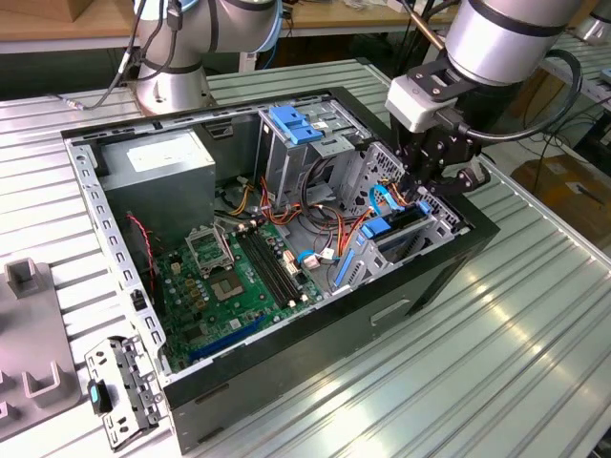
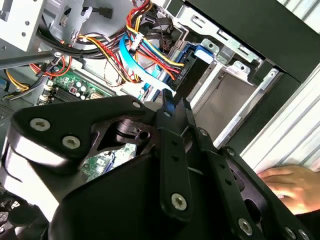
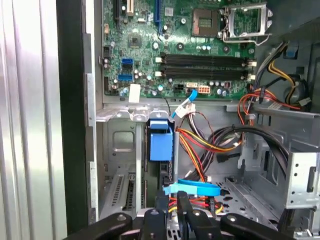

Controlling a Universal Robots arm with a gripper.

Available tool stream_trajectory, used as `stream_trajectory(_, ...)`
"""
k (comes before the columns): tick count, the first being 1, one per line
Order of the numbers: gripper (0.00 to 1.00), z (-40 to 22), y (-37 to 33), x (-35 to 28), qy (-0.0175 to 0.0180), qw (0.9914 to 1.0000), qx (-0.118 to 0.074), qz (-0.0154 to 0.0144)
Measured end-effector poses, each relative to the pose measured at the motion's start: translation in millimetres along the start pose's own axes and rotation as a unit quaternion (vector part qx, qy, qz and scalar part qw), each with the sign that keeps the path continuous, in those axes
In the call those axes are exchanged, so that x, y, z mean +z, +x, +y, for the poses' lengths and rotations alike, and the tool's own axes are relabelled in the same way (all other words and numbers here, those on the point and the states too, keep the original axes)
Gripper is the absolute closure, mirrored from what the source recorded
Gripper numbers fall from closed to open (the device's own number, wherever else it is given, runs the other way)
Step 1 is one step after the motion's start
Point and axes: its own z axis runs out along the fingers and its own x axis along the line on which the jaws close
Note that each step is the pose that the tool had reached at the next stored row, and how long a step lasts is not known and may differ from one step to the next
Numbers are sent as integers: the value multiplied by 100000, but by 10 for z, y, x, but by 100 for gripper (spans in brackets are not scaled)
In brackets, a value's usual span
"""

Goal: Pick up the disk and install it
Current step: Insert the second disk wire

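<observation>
Black gripper (image 2: 167,107) links sit closest to the wrist cameras, and its tips poke down into the corner of the open computer case (image 1: 315,358). In the exterior view the gripper (image 1: 425,186) hangs over the drive bay at the exterior view's right side of the case. It is nearly closed, but I cannot tell if it is pinched on something, because its own black parts hide the tips.

Just past the tips is the disk (image 1: 391,232), with its blue rails, sitting down in the metal bay. In the second wrist view its blue end (image 2: 197,56) shows at the top of the bay. It looks mostly in place, but I can't tell if it has clicked all the way in.

Right beside it are a flat blue cable (image 3: 192,188) and a bunch of red, yellow and orange wires (image 2: 150,50). They could get snagged or squashed if the gripper pushes down, because they lie so close to it.

A person's hand (image 2: 295,187) rests on the table near the case. It could get bumped if the arm swings that way
</observation>
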Motion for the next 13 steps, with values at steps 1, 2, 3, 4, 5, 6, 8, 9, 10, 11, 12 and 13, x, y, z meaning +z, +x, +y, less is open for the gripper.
stream_trajectory(1, 76, 0, 0, 0, 2, 100000, -2, -10)
stream_trajectory(2, 78, 0, 0, -2, 0, 100000, -4, 2)
stream_trajectory(3, 85, 0, 0, -3, -2, 100000, -3, 8)
stream_trajectory(4, 89, 0, 0, -2, 0, 100000, -2, 2)
stream_trajectory(5, 89, 0, 0, -3, -2, 100000, -1, 4)
stream_trajectory(6, 89, -1, 0, -3, 1, 100000, -2, 4)
stream_trajectory(8, 89, -1, 0, -4, -1, 100000, -2, 8)
stream_trajectory(9, 89, -1, 0, -4, -1, 100000, -2, 5)
stream_trajectory(10, 89, -1, -1, -9, 0, 100000, -1, 6)
stream_trajectory(11, 89, -2, -1, -15, 0, 100000, -3, 5)
stream_trajectory(12, 89, -2, -1, -16, -1, 100000, -1, 7)
stream_trajectory(13, 89, -2, -1, -16, -1, 100000, -1, 6)
